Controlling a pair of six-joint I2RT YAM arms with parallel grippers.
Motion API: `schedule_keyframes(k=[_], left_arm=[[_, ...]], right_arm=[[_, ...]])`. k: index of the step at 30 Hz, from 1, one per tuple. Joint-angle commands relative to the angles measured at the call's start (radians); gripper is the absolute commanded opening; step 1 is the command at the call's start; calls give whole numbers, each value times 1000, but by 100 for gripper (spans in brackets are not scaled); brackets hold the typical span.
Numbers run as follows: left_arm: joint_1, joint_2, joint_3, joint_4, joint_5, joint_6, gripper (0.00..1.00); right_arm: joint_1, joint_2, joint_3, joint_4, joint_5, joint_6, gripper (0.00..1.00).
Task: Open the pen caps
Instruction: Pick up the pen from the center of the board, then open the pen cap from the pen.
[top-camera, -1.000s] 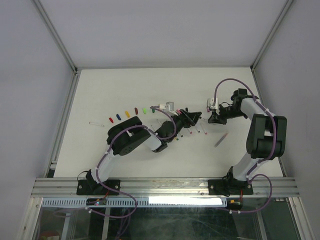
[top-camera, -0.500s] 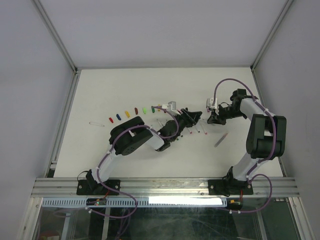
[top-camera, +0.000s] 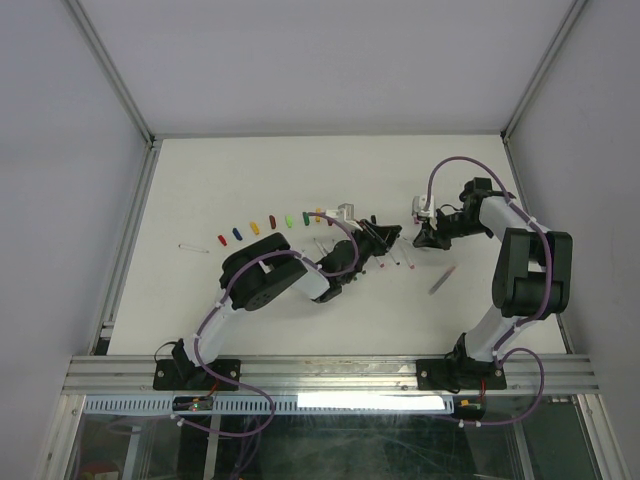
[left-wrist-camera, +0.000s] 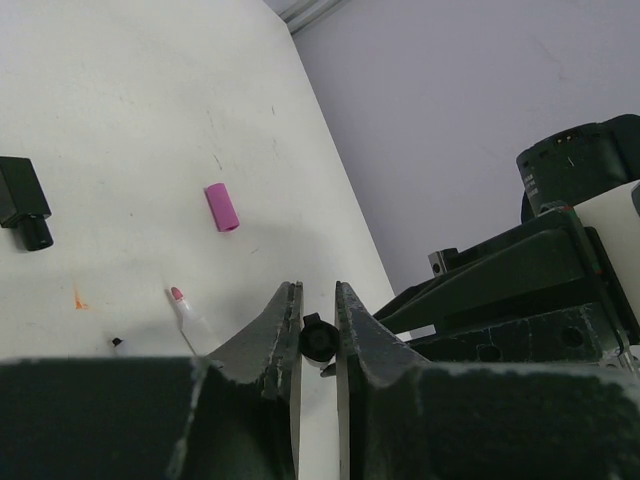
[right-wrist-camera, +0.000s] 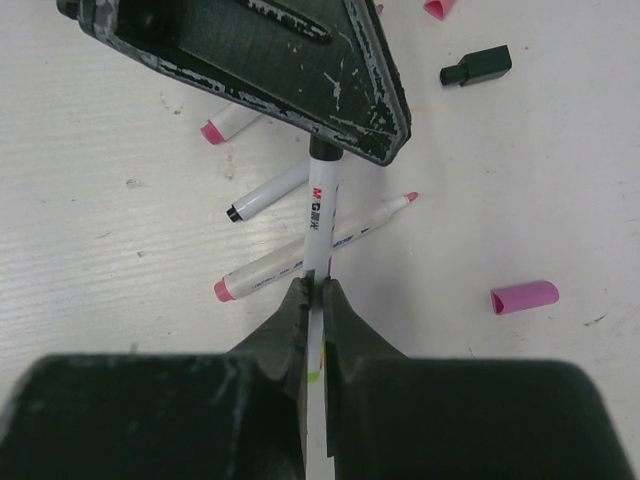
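White tabletop (top-camera: 250, 170) between grey walls (top-camera: 300, 60), strewn with pen caps (top-camera: 254, 227) and pens (right-wrist-camera: 270, 272).

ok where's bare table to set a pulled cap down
Bare: the far strip of white table behind the row of small coloured plastic caps, and the near strip between the arm bases. Crowded: loose slim white pens by the left gripper and right gripper.

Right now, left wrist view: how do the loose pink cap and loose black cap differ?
Shape: the pink cap is a plain round tube; the black cap is blocky, with a narrower nub at one end.
Place: the pink cap lies mid-frame, the black cap at the left edge.
Both lie loose on the table, off any pen.
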Motion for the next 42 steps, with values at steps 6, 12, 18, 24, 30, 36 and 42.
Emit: schedule_keyframes(k=[6,12,18,24,30,36,42], left_arm=[[-11,-54,8,92,1,41,0],[-11,-163,-102,219,42,177,0],[-10,-338,-268,333,183,333,0],[8,-499,-425,324,402,369,0],[34,-654,-505,159,528,352,0],[42,-717,-528,99,584,351,0],[47,-722,-537,97,565,351,0]], right_arm=[[9,-94,0,-2,-56,67,10],[9,-257,-6,15,-39,278,50],[20,-448,16,-57,-126,498,68],[155,-555,-4,-7,-83,811,72],[309,-549,-22,0,-140,918,71],[384,-519,-120,32,-209,868,67],[411,-515,-138,77,-214,896,41]])
